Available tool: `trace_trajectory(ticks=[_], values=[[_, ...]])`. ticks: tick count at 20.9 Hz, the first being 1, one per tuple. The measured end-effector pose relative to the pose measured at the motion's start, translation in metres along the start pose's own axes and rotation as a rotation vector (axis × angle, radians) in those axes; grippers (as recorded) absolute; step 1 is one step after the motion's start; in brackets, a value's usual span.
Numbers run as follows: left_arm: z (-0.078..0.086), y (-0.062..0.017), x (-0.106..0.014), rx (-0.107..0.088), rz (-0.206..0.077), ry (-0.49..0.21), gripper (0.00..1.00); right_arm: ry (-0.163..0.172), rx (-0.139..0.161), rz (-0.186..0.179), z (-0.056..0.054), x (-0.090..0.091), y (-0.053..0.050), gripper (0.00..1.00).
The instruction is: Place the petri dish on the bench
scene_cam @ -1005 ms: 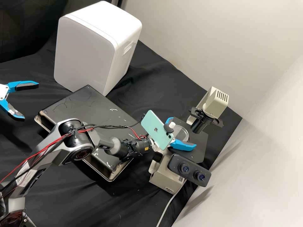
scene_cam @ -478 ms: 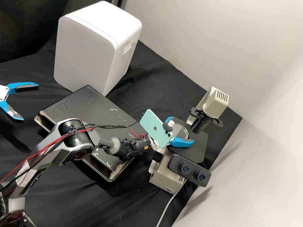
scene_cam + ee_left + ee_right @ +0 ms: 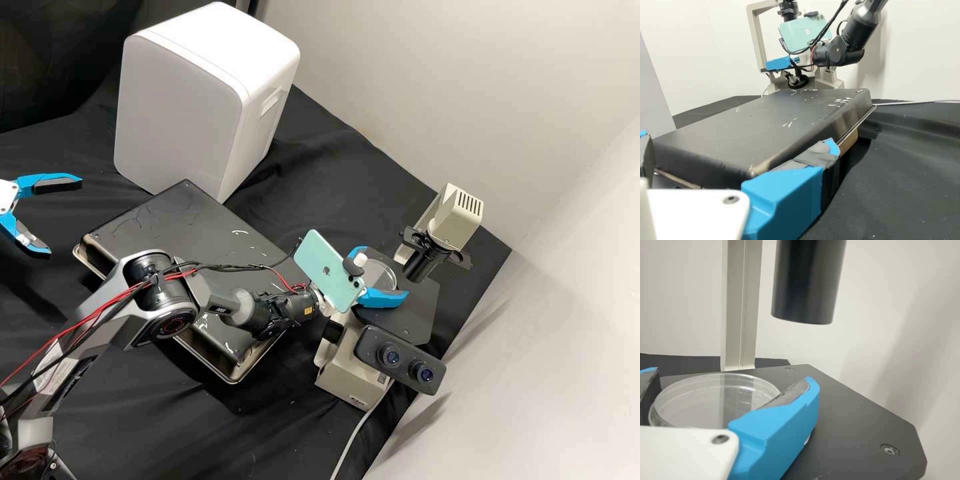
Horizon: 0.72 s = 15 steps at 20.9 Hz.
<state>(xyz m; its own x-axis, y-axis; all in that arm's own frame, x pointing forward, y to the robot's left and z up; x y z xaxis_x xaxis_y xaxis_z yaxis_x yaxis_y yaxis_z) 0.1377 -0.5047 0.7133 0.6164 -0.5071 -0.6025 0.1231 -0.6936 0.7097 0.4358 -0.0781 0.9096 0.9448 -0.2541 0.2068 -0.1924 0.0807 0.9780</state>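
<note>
My right pincer (image 3: 727, 379) pinches the petri dish (image 3: 705, 400) between its fingers (image 3: 782, 422) on the microscope stage (image 3: 860, 425); lifting and benching it remain.

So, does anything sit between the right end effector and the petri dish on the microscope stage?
Nothing visible does. The right end effector is at the clear round plastic petri dish on the flat black microscope stage; the black cylinder hangs above it, not between.
</note>
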Motion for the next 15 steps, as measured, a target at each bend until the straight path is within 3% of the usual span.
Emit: trace_trajectory(ticks=[9, 12, 15], values=[[0.0, -0.0003, 0.0, -0.001, -0.002, 0.0, 1.0, 0.005, 0.014, -0.006, -0.002, 0.0, -0.003, 0.0], [0.0, -0.0014, 0.0, -0.003, -0.008, 0.001, 1.0, 0.005, 0.068, -0.011, -0.002, -0.004, -0.005, 0.0], [0.0, -0.0018, 0.001, -0.004, -0.01, 0.001, 1.0, 0.011, 0.094, -0.025, -0.008, -0.013, -0.007, 0.0]])
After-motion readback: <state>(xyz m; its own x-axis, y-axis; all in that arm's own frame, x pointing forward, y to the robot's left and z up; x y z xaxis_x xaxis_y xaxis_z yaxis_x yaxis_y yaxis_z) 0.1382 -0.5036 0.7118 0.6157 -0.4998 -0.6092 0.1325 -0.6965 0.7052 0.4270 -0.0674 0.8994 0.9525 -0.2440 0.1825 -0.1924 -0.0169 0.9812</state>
